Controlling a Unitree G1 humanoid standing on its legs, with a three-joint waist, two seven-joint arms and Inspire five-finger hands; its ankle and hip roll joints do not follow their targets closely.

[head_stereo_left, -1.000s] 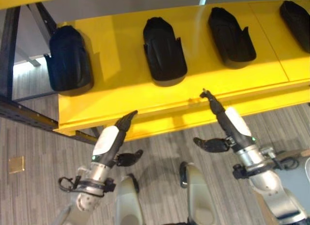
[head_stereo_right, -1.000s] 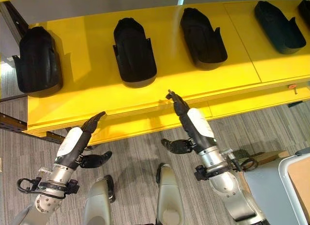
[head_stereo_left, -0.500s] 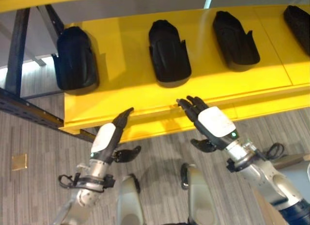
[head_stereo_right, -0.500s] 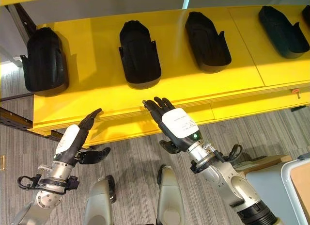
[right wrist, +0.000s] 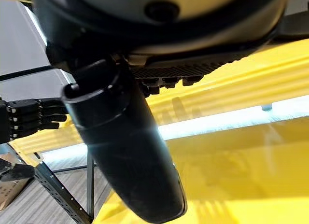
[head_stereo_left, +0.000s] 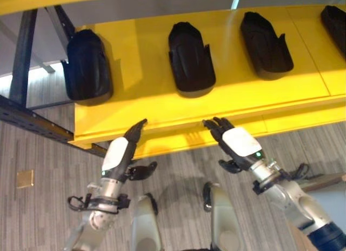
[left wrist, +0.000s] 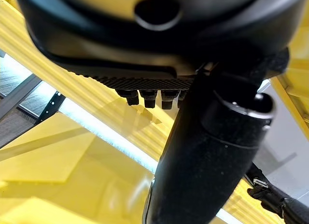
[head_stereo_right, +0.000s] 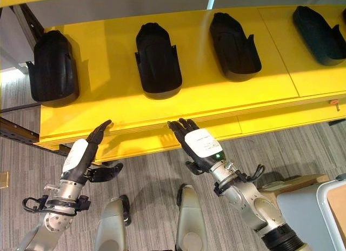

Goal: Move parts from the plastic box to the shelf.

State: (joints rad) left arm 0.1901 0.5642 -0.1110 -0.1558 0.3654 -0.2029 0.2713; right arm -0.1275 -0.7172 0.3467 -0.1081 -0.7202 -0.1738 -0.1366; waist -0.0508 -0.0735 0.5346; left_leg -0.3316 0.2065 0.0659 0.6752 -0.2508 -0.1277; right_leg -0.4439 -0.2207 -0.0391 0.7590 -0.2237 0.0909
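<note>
Parts [head_stereo_left: 191, 59] on shelf [head_stereo_left: 140, 107], beyond both hands' straight fingers [head_stereo_left: 213, 125]

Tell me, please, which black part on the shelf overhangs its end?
The leftmost black part; it sticks out past the yellow shelf's left end, while the others lie fully on it.

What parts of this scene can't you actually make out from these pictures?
- The plastic box: where it stands and what is left in it cannot be told.
- Rightmost black part on the yellow shelf: cut off by the left eye view's edge.
- Left hand, right hand: wrist views give no sight of the palms.
</note>
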